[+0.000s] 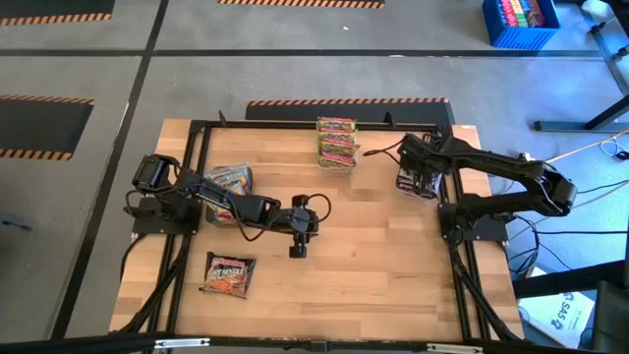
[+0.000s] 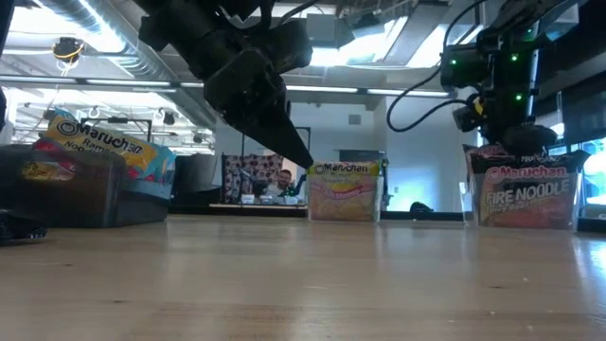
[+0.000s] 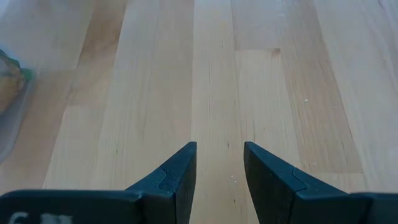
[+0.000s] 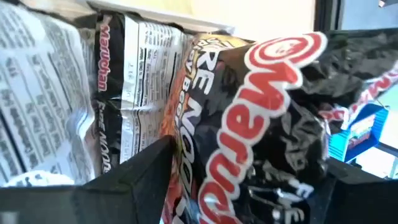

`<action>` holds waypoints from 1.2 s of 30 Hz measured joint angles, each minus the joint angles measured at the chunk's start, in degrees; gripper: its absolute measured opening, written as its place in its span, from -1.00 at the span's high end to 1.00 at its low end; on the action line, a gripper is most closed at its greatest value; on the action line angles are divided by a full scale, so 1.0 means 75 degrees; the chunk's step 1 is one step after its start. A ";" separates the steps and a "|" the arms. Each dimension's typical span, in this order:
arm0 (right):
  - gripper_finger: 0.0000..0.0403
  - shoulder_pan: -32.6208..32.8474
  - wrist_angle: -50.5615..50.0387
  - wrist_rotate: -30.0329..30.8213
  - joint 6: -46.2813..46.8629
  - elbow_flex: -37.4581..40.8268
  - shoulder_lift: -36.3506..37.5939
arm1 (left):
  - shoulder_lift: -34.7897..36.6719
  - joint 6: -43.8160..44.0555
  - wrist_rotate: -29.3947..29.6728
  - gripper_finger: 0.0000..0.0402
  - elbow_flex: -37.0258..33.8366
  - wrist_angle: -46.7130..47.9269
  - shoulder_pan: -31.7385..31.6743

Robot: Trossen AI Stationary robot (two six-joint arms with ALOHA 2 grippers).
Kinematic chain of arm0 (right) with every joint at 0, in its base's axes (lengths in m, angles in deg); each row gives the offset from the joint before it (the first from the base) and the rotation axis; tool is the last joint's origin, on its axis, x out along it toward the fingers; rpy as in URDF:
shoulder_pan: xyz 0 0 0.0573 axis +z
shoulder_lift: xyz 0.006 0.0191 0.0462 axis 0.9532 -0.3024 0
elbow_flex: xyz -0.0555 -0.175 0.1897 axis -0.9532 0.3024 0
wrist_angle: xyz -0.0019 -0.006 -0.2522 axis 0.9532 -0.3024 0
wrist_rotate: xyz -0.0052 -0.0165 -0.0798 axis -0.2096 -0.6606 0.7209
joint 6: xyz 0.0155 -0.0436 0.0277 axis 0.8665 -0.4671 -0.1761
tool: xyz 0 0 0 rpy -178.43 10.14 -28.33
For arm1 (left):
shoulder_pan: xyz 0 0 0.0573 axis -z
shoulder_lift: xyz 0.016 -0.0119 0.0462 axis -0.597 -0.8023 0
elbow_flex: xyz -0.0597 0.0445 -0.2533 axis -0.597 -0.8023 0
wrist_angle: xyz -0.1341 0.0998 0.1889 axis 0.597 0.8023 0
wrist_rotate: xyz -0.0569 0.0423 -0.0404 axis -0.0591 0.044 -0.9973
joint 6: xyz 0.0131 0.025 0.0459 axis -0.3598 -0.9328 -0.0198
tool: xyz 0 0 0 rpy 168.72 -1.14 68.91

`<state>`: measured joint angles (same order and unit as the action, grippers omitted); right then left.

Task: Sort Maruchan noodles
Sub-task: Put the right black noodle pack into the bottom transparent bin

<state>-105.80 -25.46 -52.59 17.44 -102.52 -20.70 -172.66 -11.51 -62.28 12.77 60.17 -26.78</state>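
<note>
Right tool [image 1: 418, 184] at the wooden bench's [image 1: 383, 256] 2 o'clock — fingers spread around a dark brown plastic Fire Noodle packet [image 4: 261, 118]; left tool [image 1: 298, 250], mid-bench, parted and empty.

The left gripper [image 3: 219, 180] is seen with fingers parted — empty — over the bare wooden table [image 3: 280, 81].

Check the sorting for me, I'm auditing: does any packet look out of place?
Yes: one dark Fire Noodle packet lies alone, flat and askew, near the table's front left, apart from the groups at the back.
</note>
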 joint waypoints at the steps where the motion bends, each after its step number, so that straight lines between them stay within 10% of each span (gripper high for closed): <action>1: -0.25 0.0000 0.0031 0.0034 0.0034 0.0000 0.0000 | 0.0000 0.0000 0.0000 0.37 0.0000 0.0000 0.0000; 36: -0.25 0.0009 -0.0831 -0.1702 0.1354 -0.0698 0.0038 | -0.0004 -0.0192 -0.0172 0.37 0.0000 -0.0003 -0.0023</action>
<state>-105.74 -31.69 -65.35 27.59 -107.75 -20.42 -172.70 -12.95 -63.57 12.77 60.15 -26.96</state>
